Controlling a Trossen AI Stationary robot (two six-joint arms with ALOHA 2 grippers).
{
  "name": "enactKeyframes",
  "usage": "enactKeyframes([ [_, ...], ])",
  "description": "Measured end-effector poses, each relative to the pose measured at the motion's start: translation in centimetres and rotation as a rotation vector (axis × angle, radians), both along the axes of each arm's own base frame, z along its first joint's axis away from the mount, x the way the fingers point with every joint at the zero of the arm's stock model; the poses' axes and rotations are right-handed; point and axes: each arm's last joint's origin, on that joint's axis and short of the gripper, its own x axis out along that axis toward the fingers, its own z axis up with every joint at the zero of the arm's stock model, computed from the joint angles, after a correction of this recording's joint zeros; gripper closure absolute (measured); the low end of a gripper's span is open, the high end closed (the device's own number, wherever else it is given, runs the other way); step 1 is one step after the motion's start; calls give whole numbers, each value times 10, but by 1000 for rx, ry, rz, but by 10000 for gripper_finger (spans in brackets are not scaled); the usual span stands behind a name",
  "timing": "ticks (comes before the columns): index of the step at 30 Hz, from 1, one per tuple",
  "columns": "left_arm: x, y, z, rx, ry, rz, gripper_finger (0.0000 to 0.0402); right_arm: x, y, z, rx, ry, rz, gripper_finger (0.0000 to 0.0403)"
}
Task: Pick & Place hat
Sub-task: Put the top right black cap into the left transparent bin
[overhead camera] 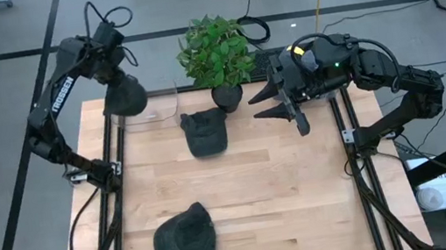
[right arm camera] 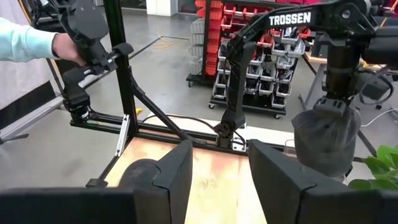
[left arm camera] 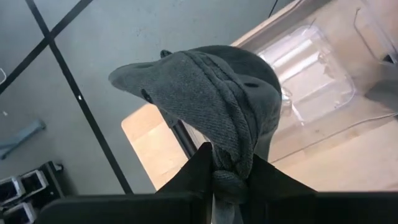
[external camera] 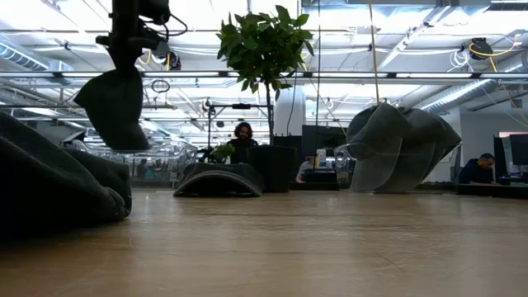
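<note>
Pale butcher-block wood forms the rectangular tabletop (overhead camera: 277,188), framed by black rails and standing on a grey floor crossed by dark lines. At the far left corner the left gripper (overhead camera: 116,81) hangs high over the table with its fingers (left arm camera: 198,169) clamped on a dark grey fabric cap (overhead camera: 124,96), which dangles from them clear of the surface; the left wrist view shows the cloth bunched between the two dark fingers, with the brim sticking out to one side. Just below and beside this held cap lies a clear plastic tray (overhead camera: 160,108) on the table's far edge. A second dark grey cap (overhead camera: 205,131) rests flat on the wood near the far middle, close in front of a leafy green plant in a black pot (overhead camera: 217,55). A third dark grey cap (overhead camera: 184,236) lies near the front edge, left of centre, well apart from the other two. The right gripper (overhead camera: 268,103) hovers beside the pot at the far right, its fingers standing apart and holding nothing. In the right wrist view a person's hand with a light sleeve (right arm camera: 37,41) grips dark equipment beyond the table. The low view shows seated people (external camera: 241,136) in the bright workshop behind.
</note>
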Motion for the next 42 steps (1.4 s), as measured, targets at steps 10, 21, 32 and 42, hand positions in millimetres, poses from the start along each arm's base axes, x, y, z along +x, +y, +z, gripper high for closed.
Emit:
enactKeyframes([
  [10, -1, 24, -21, -86, 41, 114, 356, 0, 0, 0, -19, -7, 3, 259],
  [21, -12, 44, -47, -184, 43, 216, 356, 0, 0, 0, -27, -9, 4, 259],
  [32, -12, 54, -75, -175, 25, 260, 356, 0, 0, 2, -46, -29, 6, 259],
  [42, -3, 52, -90, -180, 48, 183, 356, 0, 0, 2, -81, -35, 11, 259],
])
